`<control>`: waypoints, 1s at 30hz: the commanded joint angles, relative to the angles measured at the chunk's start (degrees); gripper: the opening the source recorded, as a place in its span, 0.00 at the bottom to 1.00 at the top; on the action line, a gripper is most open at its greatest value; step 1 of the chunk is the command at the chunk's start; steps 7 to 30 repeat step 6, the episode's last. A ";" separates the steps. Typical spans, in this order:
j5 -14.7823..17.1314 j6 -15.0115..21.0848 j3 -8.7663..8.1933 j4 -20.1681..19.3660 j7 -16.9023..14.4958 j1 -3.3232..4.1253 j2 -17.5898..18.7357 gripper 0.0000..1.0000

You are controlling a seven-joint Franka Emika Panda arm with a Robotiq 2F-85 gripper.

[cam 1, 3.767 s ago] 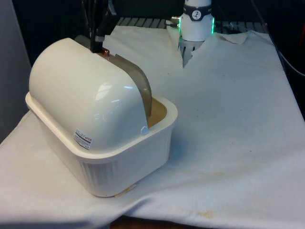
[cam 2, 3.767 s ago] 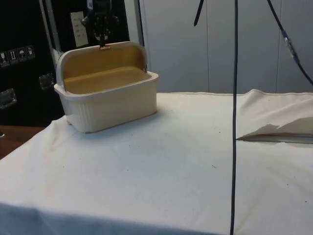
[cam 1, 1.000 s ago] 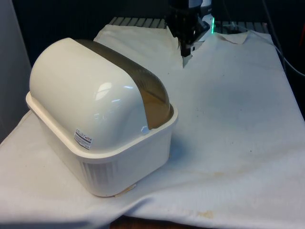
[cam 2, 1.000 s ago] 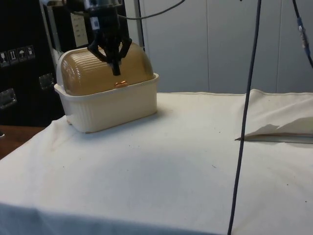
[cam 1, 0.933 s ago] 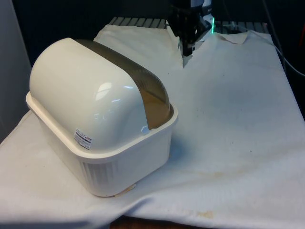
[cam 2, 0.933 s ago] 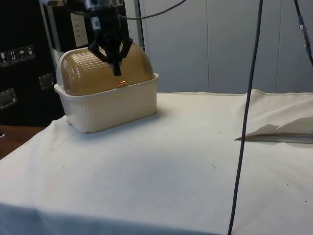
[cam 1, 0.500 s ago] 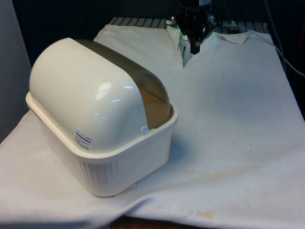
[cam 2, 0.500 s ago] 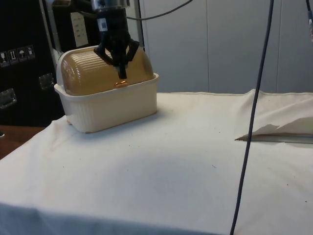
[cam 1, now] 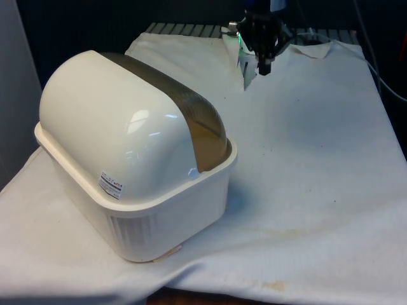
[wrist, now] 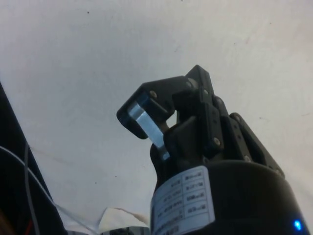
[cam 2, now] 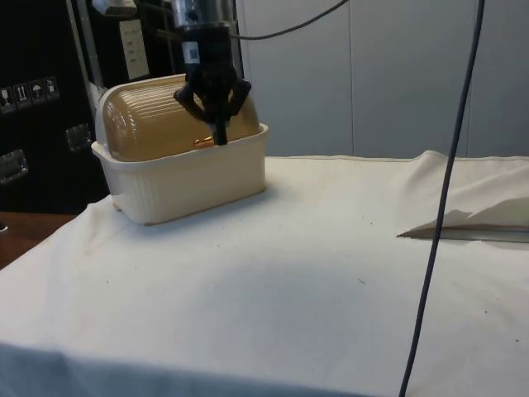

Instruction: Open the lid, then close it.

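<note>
The cream bread box (cam 1: 166,219) stands on the front view's left, its back turned to that camera. Its brownish ribbed roll lid (cam 2: 157,122) is down over the opening, and the small copper handle (cam 2: 203,142) rests at the box's front rim. My black gripper (cam 2: 221,138) hangs in the air just beside the box's front, a little off the handle and touching nothing. In the front view the gripper (cam 1: 264,68) is above the far part of the cloth. The wrist view has the gripper (wrist: 164,110) shut, nothing between its fingers, white cloth beneath.
White cloth (cam 1: 305,165) covers the table, with a raised fold (cam 2: 463,219) at the side view's right. A dark cable (cam 2: 446,190) hangs down across the side view. Open cloth lies on the front view's right of the box.
The lid, open 3.8 s ago with the gripper at its handle on top, is now down. Over the last second the gripper has drifted away from the box towards the front view's right.
</note>
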 commanded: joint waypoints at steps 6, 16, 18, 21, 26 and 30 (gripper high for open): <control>0.00 2.12 0.23 -2.29 -0.06 0.00 -1.03 0.00; 0.00 2.12 0.23 -2.29 -0.06 0.00 -1.03 0.00; 0.00 2.12 0.23 -2.29 -0.06 0.00 -1.03 0.00; 0.00 2.12 0.23 -2.29 -0.06 0.00 -1.03 0.00; 0.00 2.12 0.23 -2.29 -0.06 0.00 -1.03 0.00; 0.00 2.12 0.23 -2.29 -0.06 0.00 -1.03 0.00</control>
